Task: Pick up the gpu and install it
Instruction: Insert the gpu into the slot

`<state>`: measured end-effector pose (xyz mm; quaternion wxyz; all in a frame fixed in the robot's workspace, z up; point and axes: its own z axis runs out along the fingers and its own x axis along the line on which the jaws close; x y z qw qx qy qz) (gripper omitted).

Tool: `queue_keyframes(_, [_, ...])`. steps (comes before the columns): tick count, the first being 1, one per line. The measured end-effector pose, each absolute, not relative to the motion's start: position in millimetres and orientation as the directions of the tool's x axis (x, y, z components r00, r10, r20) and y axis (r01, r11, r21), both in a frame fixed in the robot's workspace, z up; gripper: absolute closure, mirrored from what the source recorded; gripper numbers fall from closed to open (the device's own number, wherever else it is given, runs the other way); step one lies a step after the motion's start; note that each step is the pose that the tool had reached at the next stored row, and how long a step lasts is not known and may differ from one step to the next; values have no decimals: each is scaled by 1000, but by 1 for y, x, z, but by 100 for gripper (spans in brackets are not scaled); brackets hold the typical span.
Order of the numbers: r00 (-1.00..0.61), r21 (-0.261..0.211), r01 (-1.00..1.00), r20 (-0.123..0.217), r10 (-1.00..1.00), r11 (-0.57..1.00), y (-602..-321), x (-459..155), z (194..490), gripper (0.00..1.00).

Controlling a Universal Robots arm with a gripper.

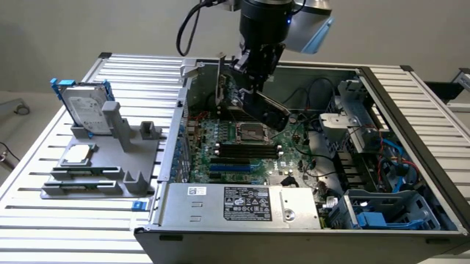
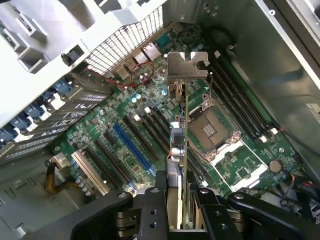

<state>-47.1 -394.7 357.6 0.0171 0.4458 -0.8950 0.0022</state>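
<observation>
Clamped edge-on in the gripper (image 2: 178, 205), jaws pressed on the 2 faces of the gpu (image 2: 179, 145), presumably to keep the connector edge facing down. Held with silver bracket (image 2: 187, 65) foremost, toward the rear grille (image 2: 127, 42), likely to suit the case's back opening. Found in the upper middle of the exterior view, hanging over the motherboard (image 1: 242, 151) near the CPU socket (image 1: 252, 131), apart from the blue slot (image 1: 231, 165). Not yet seated.

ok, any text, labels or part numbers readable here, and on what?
Nothing legible.
Black label on the power supply: too small.
White sticker beside it: too small.
Hard drive label: blurred.
Motherboard print: too small.
gpu in the jaws: no readable marking.
</observation>
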Motion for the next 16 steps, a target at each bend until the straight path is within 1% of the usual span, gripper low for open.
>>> queue_keyframes(16, [-348,11,-937,33,-937,349,-395,-47,357,74])
